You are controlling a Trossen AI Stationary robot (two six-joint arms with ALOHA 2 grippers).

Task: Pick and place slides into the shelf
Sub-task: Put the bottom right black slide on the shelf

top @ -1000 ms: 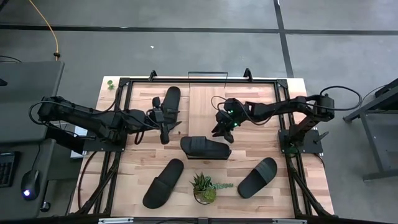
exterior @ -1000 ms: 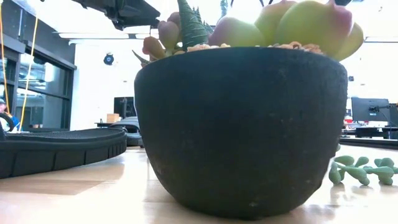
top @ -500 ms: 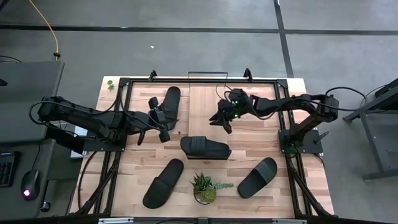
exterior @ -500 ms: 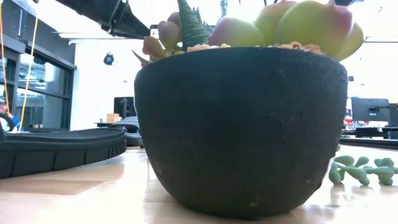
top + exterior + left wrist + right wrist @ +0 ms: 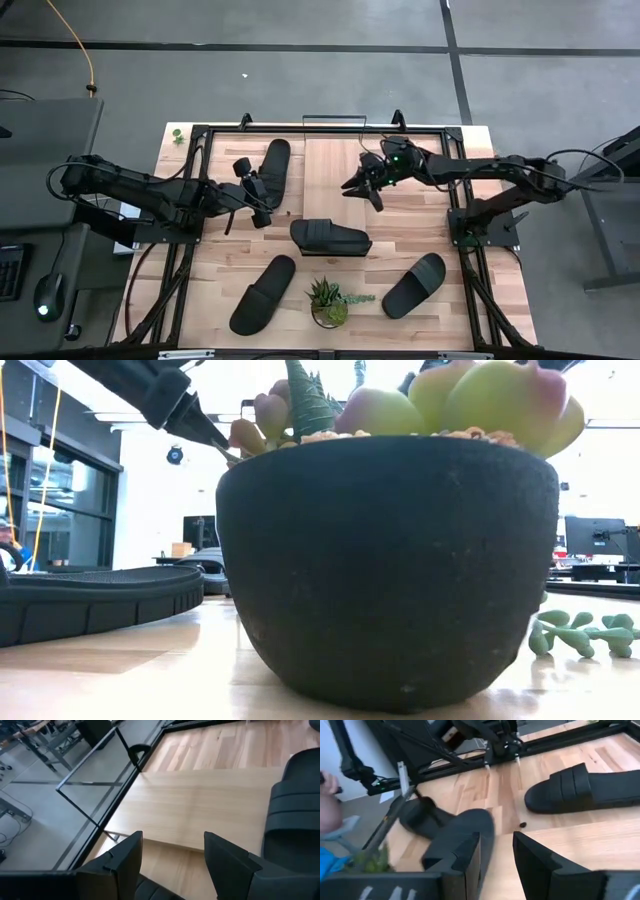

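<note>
Seen from overhead, a light wooden tabletop (image 5: 420,235) framed in black metal carries four black open-toe slide sandals. Nearest, a small dark round pot of green succulents (image 5: 328,302) stands between two of them: one slide (image 5: 263,294) to its left, one slide (image 5: 414,285) to its right, both lying flat and angled. Just beyond the pot, at table centre, a third slide (image 5: 330,238) rests crosswise, its wide strap arched up. Farther still on the left, a fourth slide (image 5: 273,171) lies lengthwise just left of the paler rectangular wooden shelf board with thin black wire ends (image 5: 330,160), which sits at the far edge.

Hovering just beside that fourth slide is the left gripper (image 5: 255,190); its wrist camera shows the two dark fingers spread with nothing between them, the shelf board ahead. Above the shelf's right half, beyond the centre slide, hangs the right gripper (image 5: 365,188); its fingers are also parted and empty.

These slides look like moulded foam or rubber, so probably light, a little springy and not fragile, with a matt surface unlikely to slip. Their raised strap seems the natural hold, pinched across its edge; a sole's long rim would be the alternative, though it may flex.
</note>
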